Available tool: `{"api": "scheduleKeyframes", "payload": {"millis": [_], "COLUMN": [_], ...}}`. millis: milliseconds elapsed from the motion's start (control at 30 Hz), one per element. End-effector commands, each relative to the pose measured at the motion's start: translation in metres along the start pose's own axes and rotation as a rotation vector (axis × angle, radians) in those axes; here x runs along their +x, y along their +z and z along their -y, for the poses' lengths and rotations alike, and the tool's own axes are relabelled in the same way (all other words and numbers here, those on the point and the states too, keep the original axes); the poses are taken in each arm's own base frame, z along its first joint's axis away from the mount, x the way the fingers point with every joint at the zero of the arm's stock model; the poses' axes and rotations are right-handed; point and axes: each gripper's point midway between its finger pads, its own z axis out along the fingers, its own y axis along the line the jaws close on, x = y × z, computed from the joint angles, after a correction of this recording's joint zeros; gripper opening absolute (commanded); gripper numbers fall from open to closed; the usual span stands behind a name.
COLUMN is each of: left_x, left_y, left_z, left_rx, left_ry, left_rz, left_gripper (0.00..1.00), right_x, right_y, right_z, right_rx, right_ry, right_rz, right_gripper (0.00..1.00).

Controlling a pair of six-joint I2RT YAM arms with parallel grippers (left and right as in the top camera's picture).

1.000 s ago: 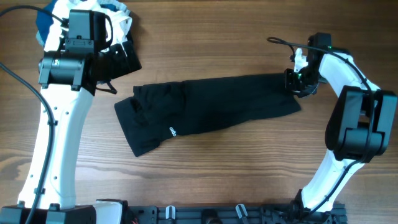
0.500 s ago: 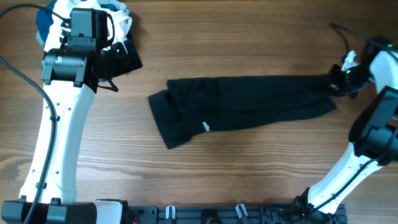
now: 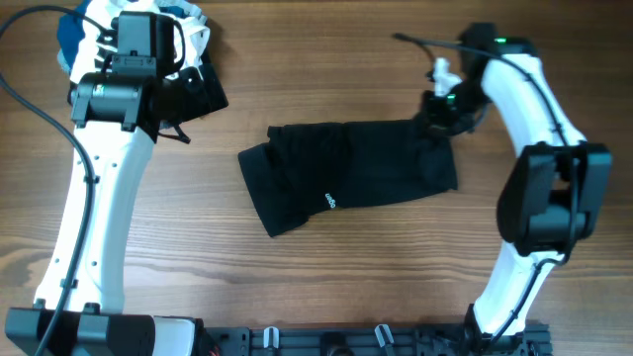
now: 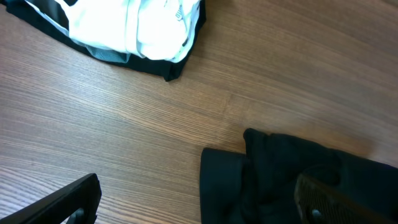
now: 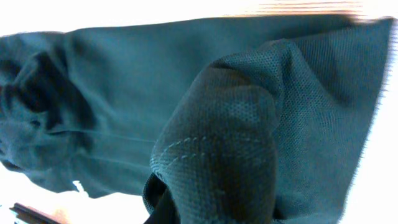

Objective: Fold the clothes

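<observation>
The black garment (image 3: 346, 173) lies across the middle of the table, with a small white logo (image 3: 330, 201) near its front left. My right gripper (image 3: 438, 117) is shut on the garment's right end and holds it lifted and folded leftward over the rest. In the right wrist view the black fabric (image 5: 249, 137) drapes over the jaws and hides the fingers. My left gripper (image 3: 188, 94) is open and empty above the table at the back left. In the left wrist view the garment's left end shows at the lower right.
A white garment with black stripes (image 4: 137, 28) lies at the back left corner, beside blue clothing (image 3: 71, 35). The left arm (image 3: 99, 198) runs down the left side. The right arm (image 3: 539, 188) stands at the right. Bare wood surrounds the garment.
My right gripper first dragged the garment rightward across the table, then carried its right end back leftward over the garment, shortening it. The left arm barely moved.
</observation>
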Motion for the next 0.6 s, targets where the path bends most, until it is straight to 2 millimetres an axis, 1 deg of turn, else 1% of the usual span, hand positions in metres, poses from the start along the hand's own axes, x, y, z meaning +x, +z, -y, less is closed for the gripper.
{"api": "scheduleKeyframes", "payload": {"millis": [0, 33, 67, 100, 167, 200, 267, 300, 367, 400, 433, 467, 500, 533, 567], "left_x": [-0.003, -0.003, -0.003, -0.003, -0.003, -0.002, 0.000, 0.003, 0.014, 0.024, 0.032, 0.043, 0.057, 0.076, 0.086], "left_y": [0.003, 0.003, 0.003, 0.003, 0.003, 0.003, 0.004, 0.004, 0.007, 0.010, 0.012, 0.016, 0.022, 0.033, 0.040], "left_z": [-0.001, -0.001, -0.001, -0.001, -0.001, -0.001, -0.001, -0.001, 0.003, 0.010, 0.014, 0.018, 0.020, 0.016, 0.015], "left_rx": [-0.004, -0.004, -0.004, -0.004, -0.004, -0.004, -0.004, -0.001, 0.025, 0.063, 0.092, 0.125, 0.146, 0.142, 0.150], "left_ry": [-0.002, -0.002, -0.002, -0.002, -0.002, -0.002, -0.001, 0.000, 0.001, 0.006, 0.015, 0.034, 0.053, 0.048, 0.044], "left_rz": [0.001, 0.002, 0.002, 0.001, 0.001, 0.000, -0.009, -0.023, -0.079, -0.128, -0.164, -0.208, -0.258, -0.316, -0.346], "left_gripper": [1.00, 1.00, 1.00, 1.00, 1.00, 1.00, 1.00, 1.00, 1.00, 1.00, 1.00, 1.00, 1.00, 1.00, 1.00], "right_x": [0.001, 0.000, 0.001, 0.002, 0.007, 0.010, 0.012, 0.009, 0.000, -0.006, -0.010, -0.014, -0.019, -0.023, -0.025], "right_y": [0.004, 0.007, 0.010, 0.012, 0.017, 0.019, 0.016, 0.011, -0.005, -0.019, -0.028, -0.040, -0.058, -0.076, -0.083], "right_z": [-0.044, -0.051, -0.059, -0.067, -0.085, -0.096, -0.103, -0.101, -0.094, -0.089, -0.084, -0.077, -0.066, -0.053, -0.046], "right_rx": [-0.029, -0.031, -0.036, -0.038, -0.066, -0.103, -0.138, -0.140, -0.147, -0.152, -0.154, -0.157, -0.158, -0.156, -0.155], "right_ry": [-0.033, -0.036, -0.050, -0.049, -0.084, -0.105, -0.118, -0.115, -0.101, -0.088, -0.080, -0.067, -0.050, -0.045, -0.034], "right_rz": [0.023, 0.026, 0.026, 0.025, 0.014, 0.005, 0.002, 0.019, 0.064, 0.106, 0.131, 0.169, 0.218, 0.269, 0.287], "right_gripper": [0.07, 0.11, 0.20, 0.24, 0.29, 0.35, 0.56, 0.65, 0.77, 0.91, 1.00, 0.99, 1.00, 1.00, 1.00]}}
